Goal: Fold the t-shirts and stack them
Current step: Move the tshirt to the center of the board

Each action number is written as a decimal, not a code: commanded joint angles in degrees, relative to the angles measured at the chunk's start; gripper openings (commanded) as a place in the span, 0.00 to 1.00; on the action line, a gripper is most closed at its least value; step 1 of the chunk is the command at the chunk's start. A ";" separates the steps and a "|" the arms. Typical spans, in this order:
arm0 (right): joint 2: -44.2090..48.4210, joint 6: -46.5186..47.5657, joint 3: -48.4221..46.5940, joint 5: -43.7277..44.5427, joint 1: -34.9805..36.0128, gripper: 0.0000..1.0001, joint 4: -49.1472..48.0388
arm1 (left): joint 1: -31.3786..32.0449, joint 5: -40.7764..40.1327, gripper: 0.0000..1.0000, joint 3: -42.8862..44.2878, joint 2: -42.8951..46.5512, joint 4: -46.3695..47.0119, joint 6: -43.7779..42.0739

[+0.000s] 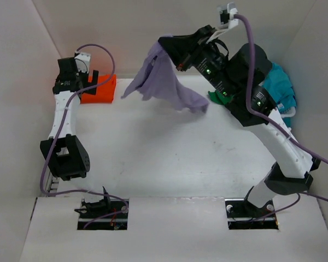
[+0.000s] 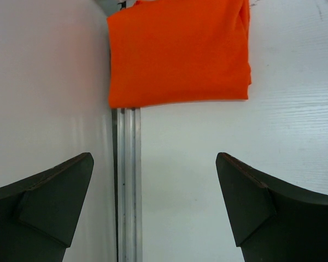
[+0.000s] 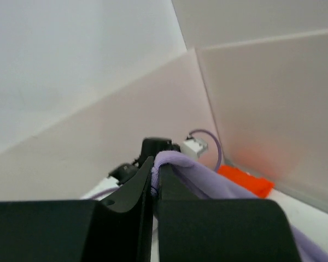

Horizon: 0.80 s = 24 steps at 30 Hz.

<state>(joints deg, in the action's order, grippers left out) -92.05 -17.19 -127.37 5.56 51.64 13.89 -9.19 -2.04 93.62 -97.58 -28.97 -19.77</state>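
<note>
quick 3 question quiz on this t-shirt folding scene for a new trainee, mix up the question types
1. True or false: the left end effector is gripping the folded bright orange cloth t-shirt.
2. What colour is the soft cloth t-shirt hanging from the shut right end effector? A) lavender purple B) teal blue C) green
3. Fill in: the orange t-shirt lies at the white table's far ___ corner.
Key: 1 false, it is open and apart from the shirt; 2 A; 3 left.
</note>
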 commanded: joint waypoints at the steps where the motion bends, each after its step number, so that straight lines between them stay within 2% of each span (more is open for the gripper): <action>1: 1.00 -0.73 -2.54 0.23 -1.40 0.00 -8.09 | -2.71 1.34 1.00 -0.11 3.36 2.08 1.75; 4: 2.04 -3.54 2.71 2.86 -6.49 0.01 -7.65 | -3.60 1.87 1.00 0.59 3.19 1.90 2.02; 8: 6.96 -10.65 18.08 6.39 -15.88 0.01 -7.65 | -3.42 2.13 1.00 0.86 2.84 1.81 0.96; 11: 11.00 -16.37 31.00 6.31 -22.74 0.05 -7.47 | -2.90 2.39 1.00 0.07 2.31 1.29 -0.09; 13: 11.89 -17.96 37.60 4.99 -26.61 0.13 -7.74 | -2.02 2.83 1.00 -0.89 2.22 0.76 -1.32; 16: 8.40 -17.70 43.95 0.43 -33.12 0.41 -5.99 | 0.43 3.19 1.00 -2.83 2.39 -0.56 -4.56; 20: 4.25 -16.39 47.82 -2.66 -37.09 0.53 2.44 | 4.48 2.05 1.00 -8.44 5.11 -2.58 -11.59; 24: 8.54 -13.92 55.11 0.32 -31.22 0.61 4.03 | 6.24 1.87 1.00 -17.23 9.07 -5.04 -16.87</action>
<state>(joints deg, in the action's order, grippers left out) -87.81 -32.64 -74.50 6.26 15.51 16.38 -3.27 -0.36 80.31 -94.26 -31.09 -30.52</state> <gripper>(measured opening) 0.604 0.997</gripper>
